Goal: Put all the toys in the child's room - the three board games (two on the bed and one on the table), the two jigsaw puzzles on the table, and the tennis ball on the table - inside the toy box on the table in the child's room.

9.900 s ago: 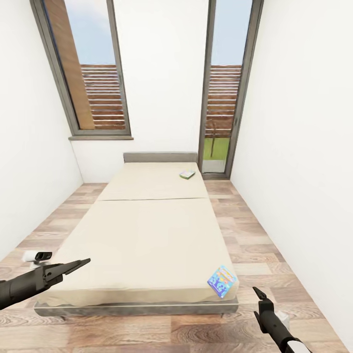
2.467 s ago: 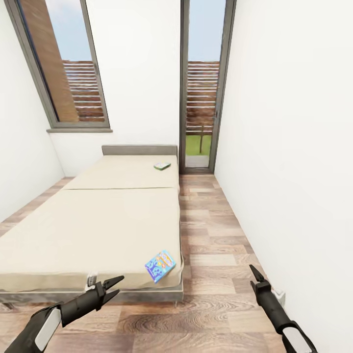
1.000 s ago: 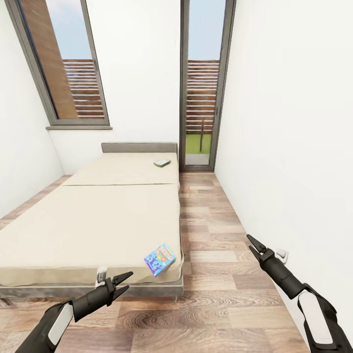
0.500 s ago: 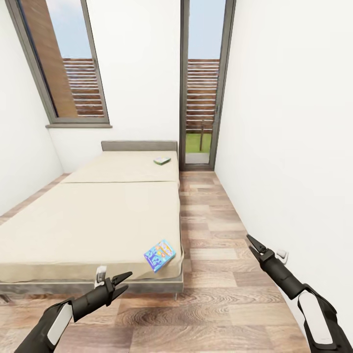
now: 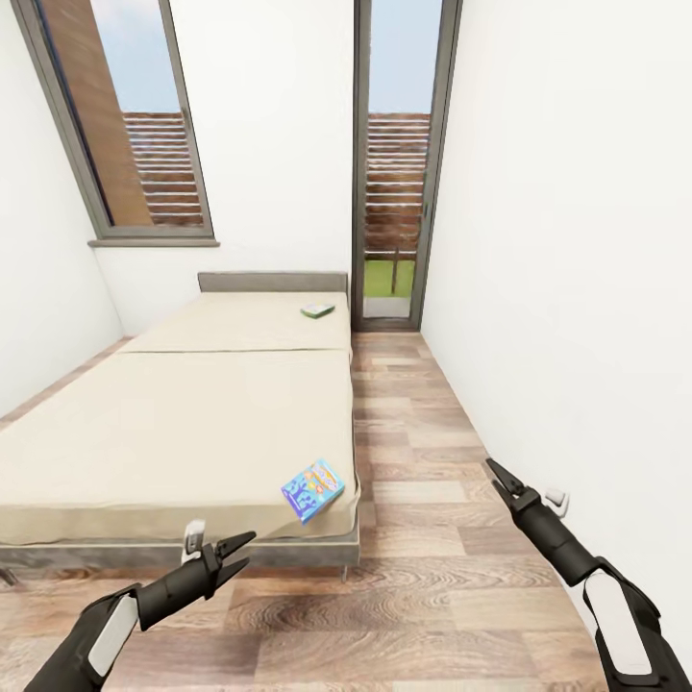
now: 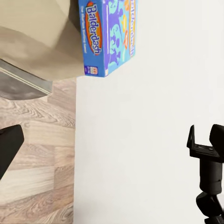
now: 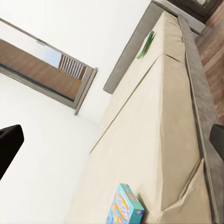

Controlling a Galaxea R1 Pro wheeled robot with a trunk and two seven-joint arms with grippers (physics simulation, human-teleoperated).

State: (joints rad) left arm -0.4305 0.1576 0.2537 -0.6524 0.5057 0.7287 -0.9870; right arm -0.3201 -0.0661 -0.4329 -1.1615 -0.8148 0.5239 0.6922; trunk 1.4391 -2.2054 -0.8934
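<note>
At the lower left of the head view the left gripper point(image 5: 234, 548) is held low and forward, its fingers parted and nothing between them, just short of the foot of the bed point(image 5: 173, 432). This is judged a ready pose for a reach, since no toy is within grasp yet.

The bed is seen across the left and centre of that frame, its long axis running away towards the window wall. Two board games lie on it. The blue game point(image 5: 312, 489) is placed at the near right corner of the bed, at lower centre, lying flat right at the edge. Its long axis is turned diagonally, from lower left to upper right. In the left wrist view the blue game point(image 6: 108, 33) is read as Balderdash (the lettering runs along its side). The green game point(image 5: 317, 310) lies flat far up the bed near the headboard, at centre, too small for its print to be read, its long axis nearly across the bed.

At the lower right the right gripper point(image 5: 500, 478) is raised over the floor point(image 5: 432, 538) beside the wall, pointing up and left. It is open, with nothing between its fingers.
</note>
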